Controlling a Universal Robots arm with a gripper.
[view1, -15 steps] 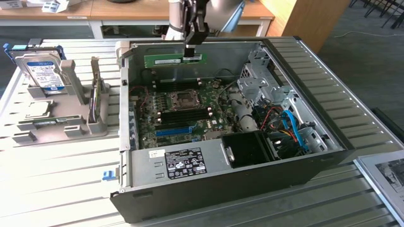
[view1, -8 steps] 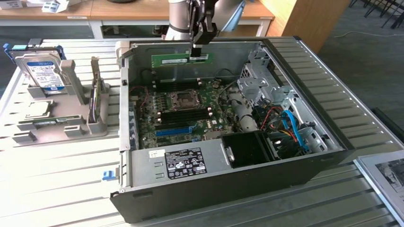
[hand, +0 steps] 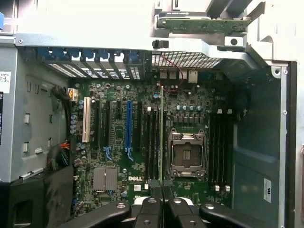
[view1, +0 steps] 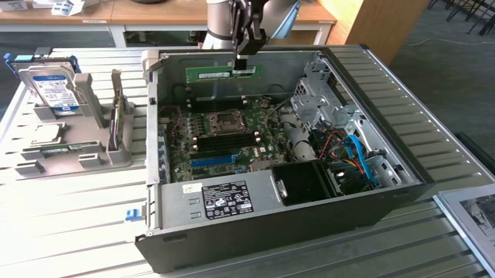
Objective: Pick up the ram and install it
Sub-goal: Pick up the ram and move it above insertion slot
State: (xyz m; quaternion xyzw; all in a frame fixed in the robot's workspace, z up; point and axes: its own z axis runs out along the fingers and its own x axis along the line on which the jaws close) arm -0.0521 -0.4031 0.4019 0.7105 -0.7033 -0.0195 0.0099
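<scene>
Exterior view, left to right: rack [view1: 73,156] with the drive [view1: 54,92] sits at the exterior view's left, well apart from the work. Open case [view1: 270,231] is in the middle. Ram [view1: 213,73] hangs in the upper centre of the frame, level, at the case's far side and apart from the board [view1: 224,130]. Gripper [view1: 241,65] is clamped on the ram toward its end at the exterior view's right, so the rest of the stick sticks out toward the exterior view's left. Wrist view agrees: gripper [hand: 162,194] is pinched onto the ram [hand: 161,128]. The ram reads edge-on as a thin line running parallel to the black slots [hand: 149,137], between them and the socket [hand: 186,152]. A second bank [hand: 221,142] lies beyond the socket. My read on the step: pick is done, this is the carry/align part of the install, and the stick is not seated. Height over the board: can't tell. Install calls for the edge dead over one slot rather than beside it, the stick parallel along the full slot length, the notch matched to the key, and a straight, even push. An off-centre grip risks tilt.
</scene>
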